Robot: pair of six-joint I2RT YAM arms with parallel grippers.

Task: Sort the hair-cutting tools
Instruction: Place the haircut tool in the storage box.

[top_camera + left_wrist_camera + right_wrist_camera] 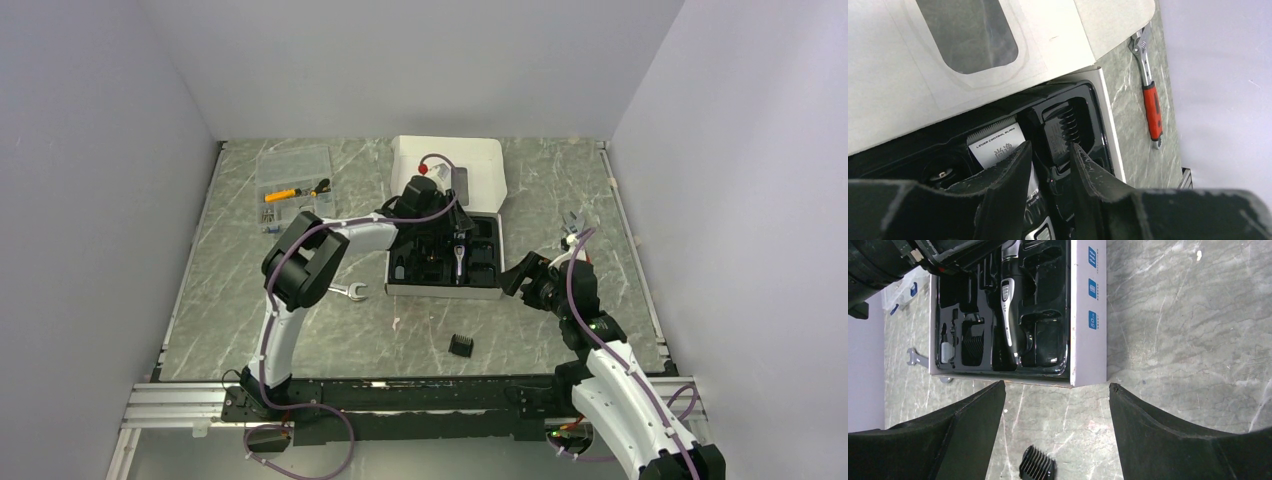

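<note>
The black-and-silver clipper (458, 262) lies in the black tray of a white box (490, 292); it also shows in the right wrist view (1010, 305), and its labelled blade shows in the left wrist view (998, 142). My left gripper (432, 212) is over the tray, jaws a little apart and empty (1050, 150), beside a comb attachment (1063, 127) seated in a slot. Another comb (973, 342) sits in the tray. One loose black comb (461, 345) lies on the table in front of the box. My right gripper (1057, 387) is wide open by the box's front right corner.
A silver open-end wrench (350, 292) lies left of the box. A red-handled adjustable wrench (1152, 107) lies on the table right of the box. A clear organiser case (293, 185) stands at the back left. The box lid (470, 160) lies open behind the tray.
</note>
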